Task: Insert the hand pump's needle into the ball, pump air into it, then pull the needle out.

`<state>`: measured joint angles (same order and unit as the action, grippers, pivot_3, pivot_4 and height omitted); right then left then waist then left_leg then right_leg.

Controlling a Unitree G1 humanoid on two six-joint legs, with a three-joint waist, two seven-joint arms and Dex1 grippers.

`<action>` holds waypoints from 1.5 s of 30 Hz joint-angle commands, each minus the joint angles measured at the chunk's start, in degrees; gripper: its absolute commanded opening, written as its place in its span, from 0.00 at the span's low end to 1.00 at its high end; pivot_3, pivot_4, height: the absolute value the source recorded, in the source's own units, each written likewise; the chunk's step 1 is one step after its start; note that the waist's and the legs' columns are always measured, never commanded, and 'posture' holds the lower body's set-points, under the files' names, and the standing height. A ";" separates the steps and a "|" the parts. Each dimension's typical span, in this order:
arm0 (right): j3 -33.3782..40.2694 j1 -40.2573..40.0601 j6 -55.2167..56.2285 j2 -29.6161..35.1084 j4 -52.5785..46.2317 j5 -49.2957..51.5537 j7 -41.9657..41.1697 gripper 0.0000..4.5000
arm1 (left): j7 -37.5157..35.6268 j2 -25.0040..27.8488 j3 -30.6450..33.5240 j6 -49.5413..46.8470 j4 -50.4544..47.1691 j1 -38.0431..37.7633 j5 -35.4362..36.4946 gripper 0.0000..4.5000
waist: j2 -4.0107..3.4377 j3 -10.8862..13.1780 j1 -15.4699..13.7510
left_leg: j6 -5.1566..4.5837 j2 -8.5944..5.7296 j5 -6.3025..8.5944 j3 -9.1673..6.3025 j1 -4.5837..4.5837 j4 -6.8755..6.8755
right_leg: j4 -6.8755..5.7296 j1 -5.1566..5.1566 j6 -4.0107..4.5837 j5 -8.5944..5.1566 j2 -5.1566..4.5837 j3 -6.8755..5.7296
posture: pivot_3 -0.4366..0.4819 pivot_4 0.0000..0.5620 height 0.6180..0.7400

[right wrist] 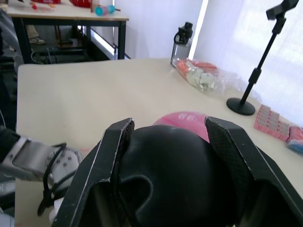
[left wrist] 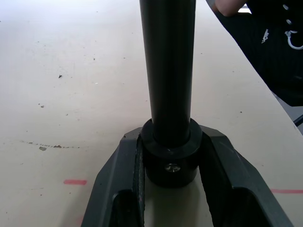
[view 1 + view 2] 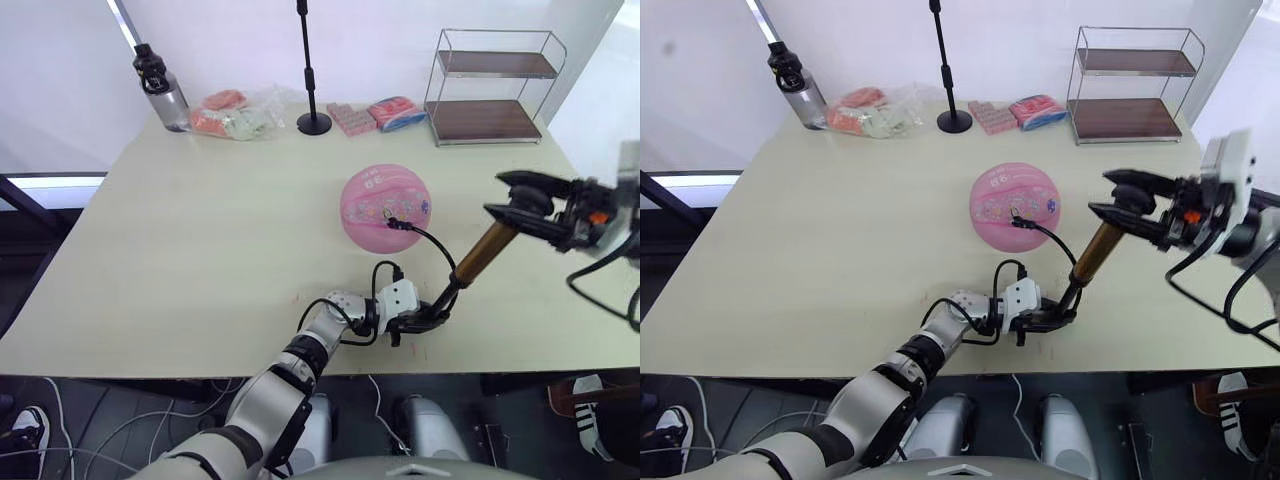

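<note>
The ball (image 3: pixel 386 208) rests near the middle of the table (image 3: pixel 180 260), with the needle (image 3: pixel 392 222) seated in its valve on the near side and the thin black hose (image 3: pixel 432 243) arcing from there down to the foot of the hand pump (image 3: pixel 482 255). The pump leans from the near edge up toward the right: the left gripper (image 3: pixel 420 322) is closed on its black base cap, pinning that end against the table, while the right gripper (image 3: pixel 512 206) is clamped around the black handle at the raised end, the bronze barrel showing between the two. The step in hand appears to be the pumping stroke. To do it well, the left gripper should hold the base fixed while the right drives the handle straight along the barrel's axis; any sideways pull would likely bend the rod or tug the hose and work the needle loose from the ball, which lies free and could roll. At the far right a two-tier wire rack (image 3: pixel 494 88) stands with both shelves bare; a capped water bottle (image 3: pixel 163 90) stands at the far left, its contents impossible to judge, and beside it lies a clear bag (image 3: pixel 238 113) of pink and pale packets.
</note>
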<state>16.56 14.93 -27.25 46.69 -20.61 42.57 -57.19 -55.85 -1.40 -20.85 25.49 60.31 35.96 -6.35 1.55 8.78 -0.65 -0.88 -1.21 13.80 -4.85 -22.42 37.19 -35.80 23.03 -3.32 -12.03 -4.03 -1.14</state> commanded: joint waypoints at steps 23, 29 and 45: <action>-14.85 -12.11 12.73 -10.70 4.05 -13.35 -0.26 0.42 | -0.12 1.04 -1.26 -2.27 5.46 -1.23 -3.21 0.24 | 0.11 -0.50 -0.13 | 0.02 0.08 0.01 -0.27 0.48 -0.16 | 0.00 -0.48 0.15 -0.11 0.00 -0.09 | 0.48 0.27 1.00; -7.06 -5.21 6.68 -5.67 -0.05 -7.12 0.45 0.42 | -0.25 1.08 -1.25 -2.27 5.70 -1.00 -3.32 0.24 | -0.36 -0.14 -0.18 | 0.02 -0.09 0.02 -0.21 0.21 -0.15 | 0.05 -0.27 0.12 -0.10 -0.07 -0.10 | 0.48 0.27 1.00; 6.00 12.48 -9.28 5.92 -0.18 9.64 3.59 0.42 | -0.66 1.48 -1.46 -2.17 5.68 -1.24 -3.48 0.24 | -0.54 0.09 -0.19 | 0.01 -0.16 0.01 -0.25 -0.33 0.05 | 0.05 0.07 0.11 -0.08 -0.10 -0.35 | 0.48 0.27 1.00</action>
<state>18.01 24.36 -36.53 51.59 -20.07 49.72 -54.84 -56.71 -2.10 -20.76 25.74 61.67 37.17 -6.44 1.02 8.88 -0.85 -0.87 -1.36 13.81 -5.08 -22.75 37.24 -35.76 23.10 -3.21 -12.11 -4.14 -1.48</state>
